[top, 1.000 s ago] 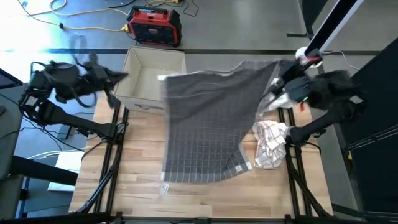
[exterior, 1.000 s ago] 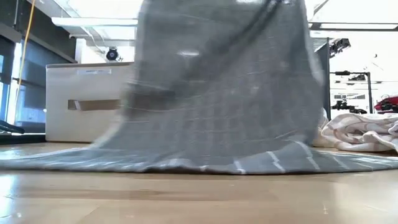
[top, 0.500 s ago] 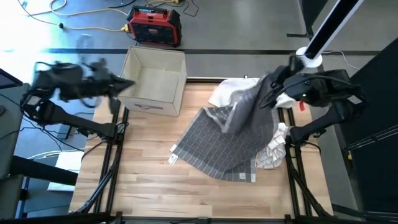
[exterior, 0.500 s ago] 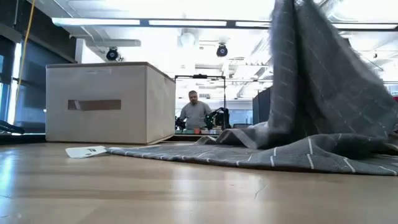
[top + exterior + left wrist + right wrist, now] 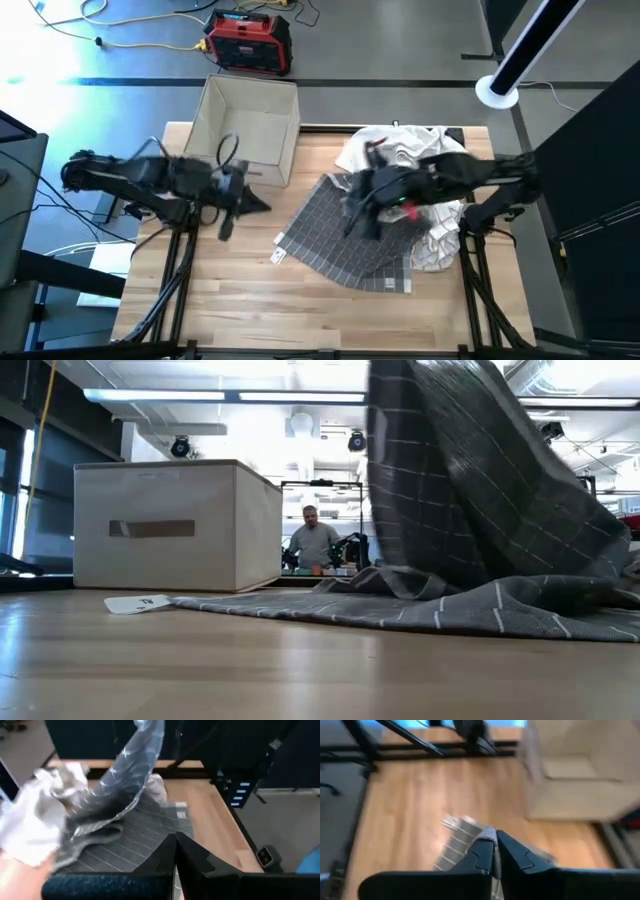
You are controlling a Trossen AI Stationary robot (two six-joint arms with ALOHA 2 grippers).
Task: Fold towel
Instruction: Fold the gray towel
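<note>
The right tool (image 5: 352, 208), mid-frame in the high view, pinches the gray towel (image 5: 350, 240) tight. The left tool (image 5: 250, 200), center-left, is clenched and empty. Lay the lifted edge down slowly so the worktop (image 5: 230, 300) side stays flat.

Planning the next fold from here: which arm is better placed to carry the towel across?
Right. Its gripper is shut on the grey towel, holding it lifted over the table. The left gripper, shut on nothing, hangs beside the towel's edge near the box.
</note>
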